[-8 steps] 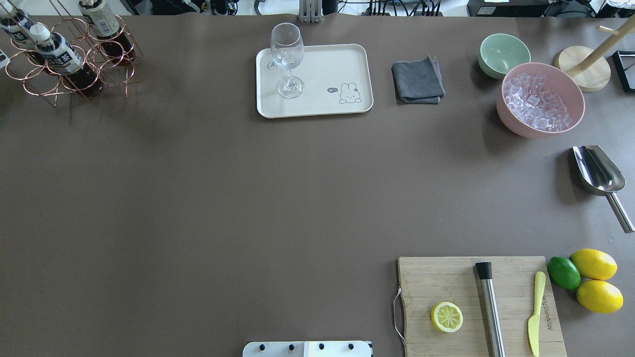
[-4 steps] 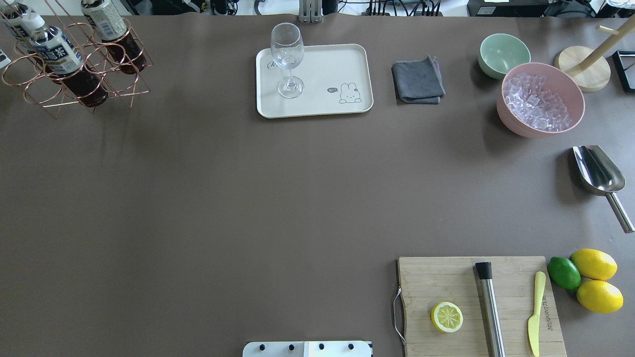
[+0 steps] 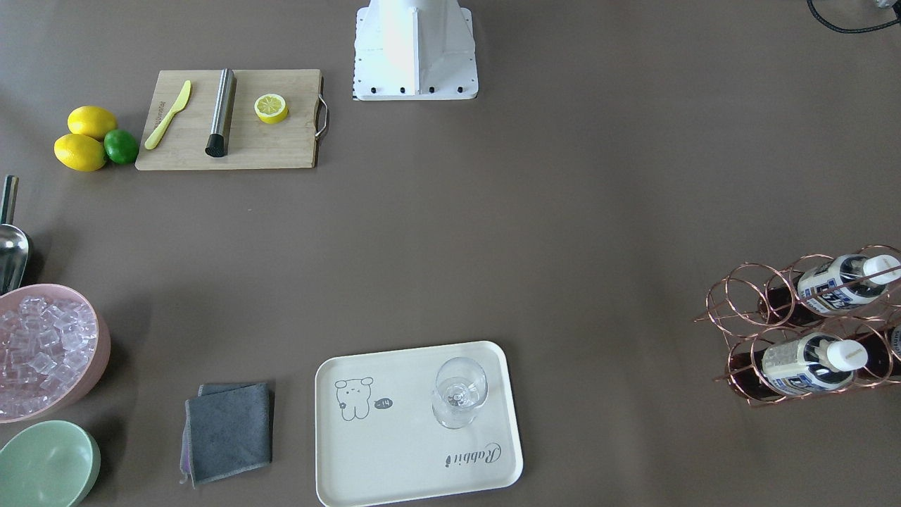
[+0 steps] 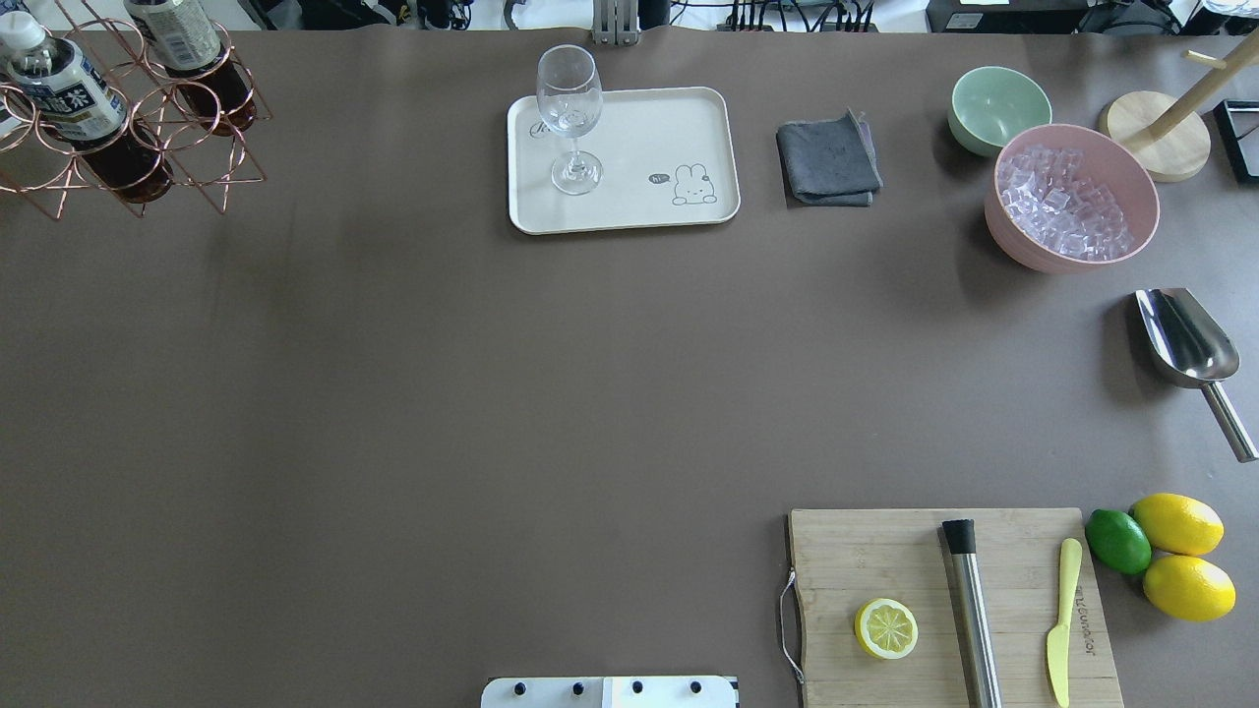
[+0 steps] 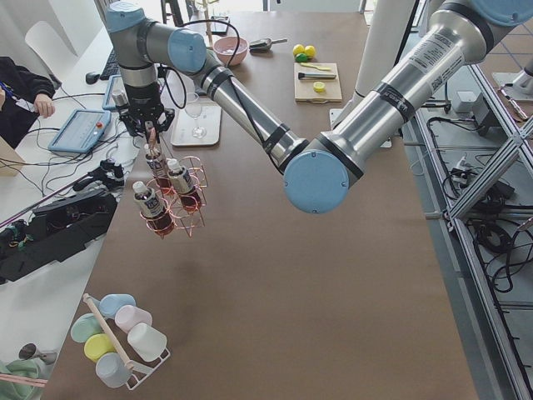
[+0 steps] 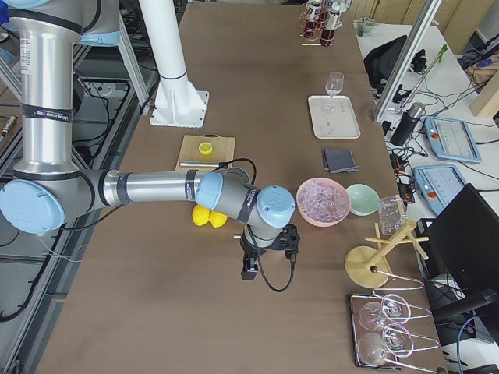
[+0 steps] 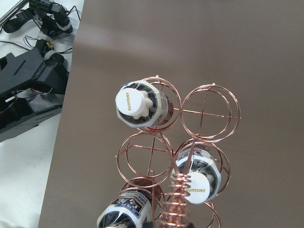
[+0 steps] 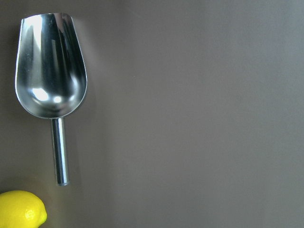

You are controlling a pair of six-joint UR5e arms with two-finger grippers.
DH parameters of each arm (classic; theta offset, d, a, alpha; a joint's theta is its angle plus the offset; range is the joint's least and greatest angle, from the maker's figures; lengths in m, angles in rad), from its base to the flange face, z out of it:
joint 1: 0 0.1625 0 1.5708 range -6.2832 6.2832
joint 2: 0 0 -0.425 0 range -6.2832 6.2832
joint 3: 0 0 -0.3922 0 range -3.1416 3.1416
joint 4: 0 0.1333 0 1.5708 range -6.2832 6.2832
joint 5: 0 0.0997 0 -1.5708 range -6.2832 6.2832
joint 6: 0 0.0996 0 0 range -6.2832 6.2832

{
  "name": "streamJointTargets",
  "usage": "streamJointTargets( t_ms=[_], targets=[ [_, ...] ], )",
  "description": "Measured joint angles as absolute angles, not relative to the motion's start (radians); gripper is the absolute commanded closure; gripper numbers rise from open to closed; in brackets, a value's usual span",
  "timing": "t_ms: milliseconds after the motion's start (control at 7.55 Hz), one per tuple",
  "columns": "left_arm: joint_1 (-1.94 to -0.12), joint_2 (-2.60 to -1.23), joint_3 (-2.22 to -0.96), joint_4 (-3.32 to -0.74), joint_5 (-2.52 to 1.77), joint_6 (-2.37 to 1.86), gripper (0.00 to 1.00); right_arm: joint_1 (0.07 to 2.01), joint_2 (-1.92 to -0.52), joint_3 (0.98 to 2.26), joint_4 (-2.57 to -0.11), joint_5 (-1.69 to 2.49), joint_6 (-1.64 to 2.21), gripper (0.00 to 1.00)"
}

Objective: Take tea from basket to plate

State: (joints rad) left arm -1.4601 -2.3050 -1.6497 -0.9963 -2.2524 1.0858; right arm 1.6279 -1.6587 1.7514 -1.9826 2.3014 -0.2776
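**Basket rises near the far left corner**

Above the matte brown table (image 4: pixel 492 393), the copper wire basket (image 4: pixel 133 118) of joined rings hangs higher than half a second ago, at a different tilt. Its coiled handle runs up to the left hand (image 5: pixel 146 125), which is closed on it. The cream plate (image 4: pixel 639 128), rounded and rimmed, is unmoved. The right hand (image 6: pixel 251 269) hovers over a shiny steel scoop (image 8: pixel 50 66), empty, and I cannot tell whether its fingers are open or closed. Three white-capped tea bottles (image 7: pixel 137 104) lie in the basket's rings.

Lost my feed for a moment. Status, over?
Left gripper closed on basket handle, right gripper near scoop, empty, open or closed unreadable. Three tea bottles in basket. Plate holds wine glass, space free beside it.
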Motion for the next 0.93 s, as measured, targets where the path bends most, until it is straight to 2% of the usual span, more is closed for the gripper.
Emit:
streamJointTargets(
  t_ms=[530, 927],
  targets=[
    [-1.453, -2.297, -1.829, -0.749, -2.244, 1.073, 1.0, 1.624, -1.658, 1.751, -1.983, 2.302, -0.278, 0.0],
    [-1.402, -2.268, -1.962, -0.682, -2.277, 1.036, 1.0, 1.622, -1.661, 1.75, -1.984, 2.302, -0.278, 0.0]
  ],
)
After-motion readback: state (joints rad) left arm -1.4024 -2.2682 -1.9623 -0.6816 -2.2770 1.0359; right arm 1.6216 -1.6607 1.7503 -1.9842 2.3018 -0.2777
